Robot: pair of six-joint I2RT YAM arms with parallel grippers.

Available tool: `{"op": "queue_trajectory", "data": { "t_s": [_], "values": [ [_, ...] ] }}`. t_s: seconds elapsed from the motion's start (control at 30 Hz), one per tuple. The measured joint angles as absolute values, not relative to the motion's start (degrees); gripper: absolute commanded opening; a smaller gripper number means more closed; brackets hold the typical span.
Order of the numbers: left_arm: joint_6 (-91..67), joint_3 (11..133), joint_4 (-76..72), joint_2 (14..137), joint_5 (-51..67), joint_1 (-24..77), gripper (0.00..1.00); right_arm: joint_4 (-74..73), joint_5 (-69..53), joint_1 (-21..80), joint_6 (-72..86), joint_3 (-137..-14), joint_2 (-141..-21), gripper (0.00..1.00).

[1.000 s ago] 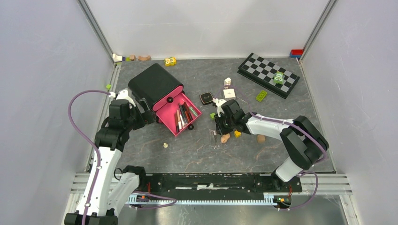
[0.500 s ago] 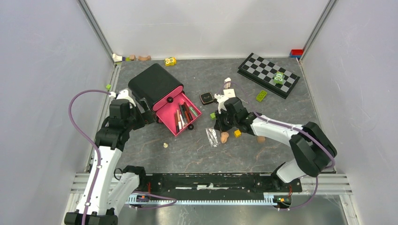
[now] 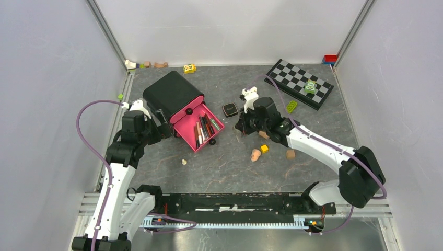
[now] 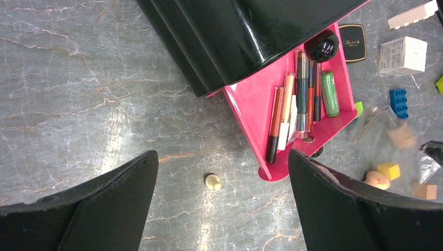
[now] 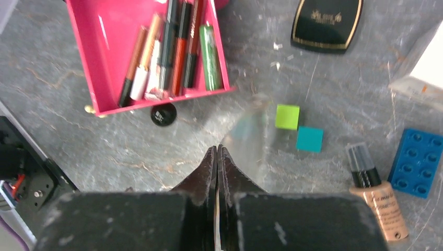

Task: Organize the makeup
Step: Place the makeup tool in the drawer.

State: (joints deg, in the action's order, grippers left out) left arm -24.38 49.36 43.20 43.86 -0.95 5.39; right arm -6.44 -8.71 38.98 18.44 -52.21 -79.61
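The pink drawer [image 3: 201, 128] of the black organizer [image 3: 170, 94] stands pulled out, with pencils, tubes and a green lipstick [image 5: 210, 52] lying in it. My right gripper [image 5: 217, 151] is shut on a thin clear plastic bag [image 5: 251, 133] that hangs blurred beside the drawer's front corner. Near it lie a black compact [image 5: 326, 18], a peach foundation bottle [image 5: 379, 201] and a peach sponge [image 3: 255, 155]. My left gripper [image 4: 222, 178] hangs open above the table, left of the drawer, with nothing between its fingers.
A cream chess pawn [image 4: 212, 181] lies below the left gripper. Green [image 5: 287, 116], teal [image 5: 310, 139] and yellow [image 3: 264, 148] blocks, a blue brick [image 5: 418, 162] and a white cube [image 4: 402, 55] surround the right gripper. A chessboard [image 3: 298, 83] sits back right.
My right gripper closed on the clear plastic bag and carried it off the table, up and toward the back. The left arm has not moved.
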Motion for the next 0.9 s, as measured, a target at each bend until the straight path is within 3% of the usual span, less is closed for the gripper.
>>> {"op": "queue_trajectory", "data": {
  "t_s": [0.4, 0.9],
  "values": [
    [-24.4, 49.4, 43.2, 43.9, -1.0, 5.4, 1.0, -7.8, -9.4, 42.9, 19.2, -64.9, -81.1, 0.0],
    [-24.4, 49.4, 43.2, 43.8, -1.0, 5.4, 1.0, -7.9, -13.5, 51.5, 20.4, -78.8, -94.2, 0.0]
  ]
}}
